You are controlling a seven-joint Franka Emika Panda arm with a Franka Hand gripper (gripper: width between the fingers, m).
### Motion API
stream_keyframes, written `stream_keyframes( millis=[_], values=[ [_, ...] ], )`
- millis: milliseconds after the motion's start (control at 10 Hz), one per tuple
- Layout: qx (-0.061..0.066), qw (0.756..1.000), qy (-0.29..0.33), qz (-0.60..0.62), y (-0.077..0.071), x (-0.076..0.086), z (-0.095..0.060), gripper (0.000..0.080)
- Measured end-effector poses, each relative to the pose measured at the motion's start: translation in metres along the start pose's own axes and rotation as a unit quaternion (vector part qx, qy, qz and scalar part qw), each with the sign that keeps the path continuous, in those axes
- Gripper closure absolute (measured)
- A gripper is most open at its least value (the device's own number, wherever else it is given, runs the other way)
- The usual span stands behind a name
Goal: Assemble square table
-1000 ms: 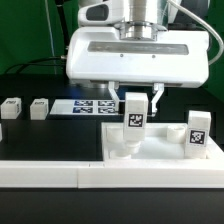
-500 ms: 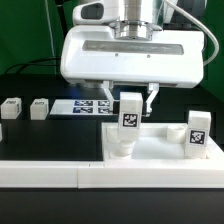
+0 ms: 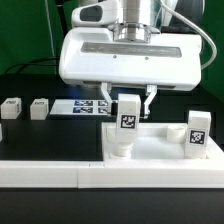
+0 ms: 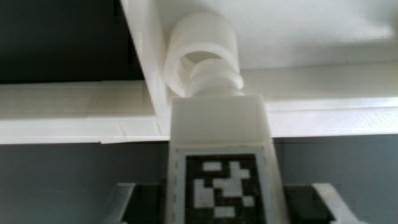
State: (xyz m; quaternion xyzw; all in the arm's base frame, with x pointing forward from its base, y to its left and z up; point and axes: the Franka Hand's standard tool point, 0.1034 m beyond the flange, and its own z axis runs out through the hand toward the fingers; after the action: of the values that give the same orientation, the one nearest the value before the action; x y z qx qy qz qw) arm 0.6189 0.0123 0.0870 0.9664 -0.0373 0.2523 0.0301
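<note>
We see the claw closed on an upright white leg. Its two fingers come down on either side of the leg's upper part. In the wrist view the dark pads sit flush against both sides of the leg, just beside its black-and-white tag.

Compared with a second ago, the claw and the white housing above it have shifted toward the exterior view's left. The leg has travelled the same way with them. Over the last half second we can hardly make out any further change.

The leg's lower end stands at the corner of the square table slab on the exterior view's left. We cannot tell how far it is seated in the corner.

A second leg stands upright on the slab toward the exterior view's right, well apart from the claw and unchanged.

The slab rests on the black desk, and a long white bar lies along the front.

Behind the claw the marker board lies flat. Two more legs lie on the desk at the exterior view's left, where they lay before.
</note>
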Motion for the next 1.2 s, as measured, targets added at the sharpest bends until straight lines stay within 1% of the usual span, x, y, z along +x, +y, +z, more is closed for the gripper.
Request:
stream_keyframes(
  millis=[200, 500, 1200],
  values=[
    [-0.001, 1.0, 0.013, -0.003, -0.0007, 0.002, 0.0009, 0.0511],
    [-0.002, 1.0, 0.013, -0.005, 0.0005, 0.0019, 0.001, 0.0511],
    [-0.004, 1.0, 0.021, -0.011, 0.0029, -0.0033, -0.0013, 0.0511]
  ],
)
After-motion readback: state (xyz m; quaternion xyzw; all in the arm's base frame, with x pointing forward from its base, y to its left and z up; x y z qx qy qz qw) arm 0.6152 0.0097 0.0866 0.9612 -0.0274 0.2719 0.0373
